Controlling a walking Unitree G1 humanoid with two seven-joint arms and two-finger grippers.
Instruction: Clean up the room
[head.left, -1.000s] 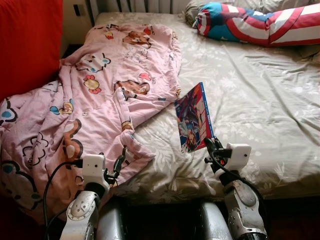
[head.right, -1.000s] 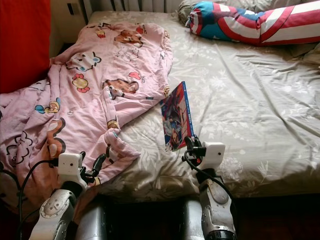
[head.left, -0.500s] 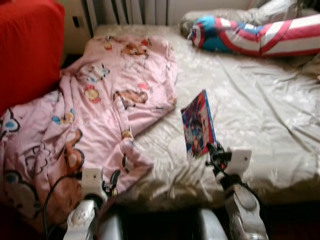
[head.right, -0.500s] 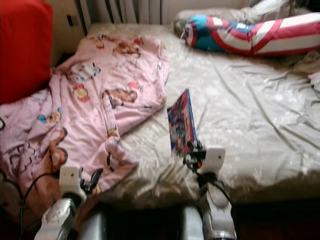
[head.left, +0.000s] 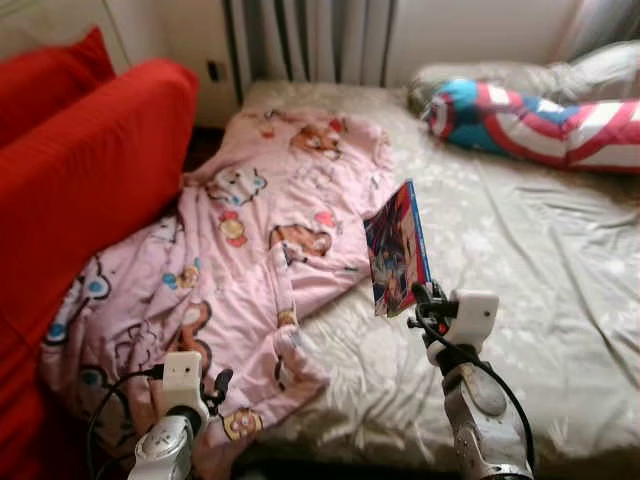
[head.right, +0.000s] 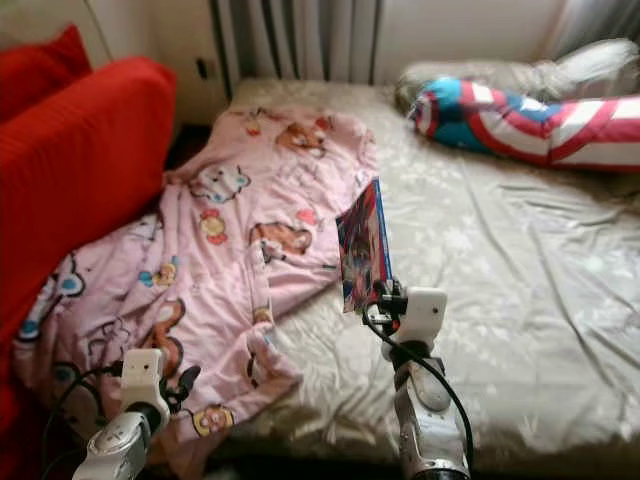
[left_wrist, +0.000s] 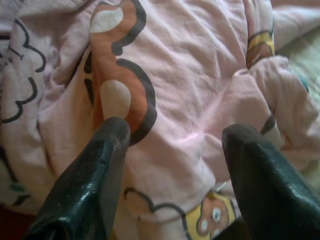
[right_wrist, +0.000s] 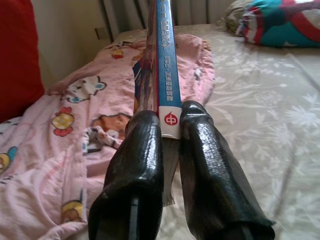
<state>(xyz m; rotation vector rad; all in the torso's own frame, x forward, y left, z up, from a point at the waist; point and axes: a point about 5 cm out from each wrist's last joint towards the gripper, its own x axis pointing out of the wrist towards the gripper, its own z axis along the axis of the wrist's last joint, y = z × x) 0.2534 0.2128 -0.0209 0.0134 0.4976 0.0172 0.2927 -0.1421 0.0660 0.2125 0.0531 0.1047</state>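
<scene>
Beyond the right gripper (head.left: 418, 297) spreads the bed (head.left: 540, 260), with the pink blanket (head.left: 250, 230) to its left running toward the red sofa (head.left: 80, 170), and a striped pillow (head.left: 530, 115) far ahead. The right gripper is clamped on the lower edge of a book (head.left: 397, 247), held upright above the sheet. Carrying it off well likely means keeping the grip firm and the book vertical so it does not slip. The right wrist view shows both fingers (right_wrist: 145, 165) pinching the spine; the left wrist view shows the left gripper (left_wrist: 175, 145) spread wide over the blanket.
</scene>
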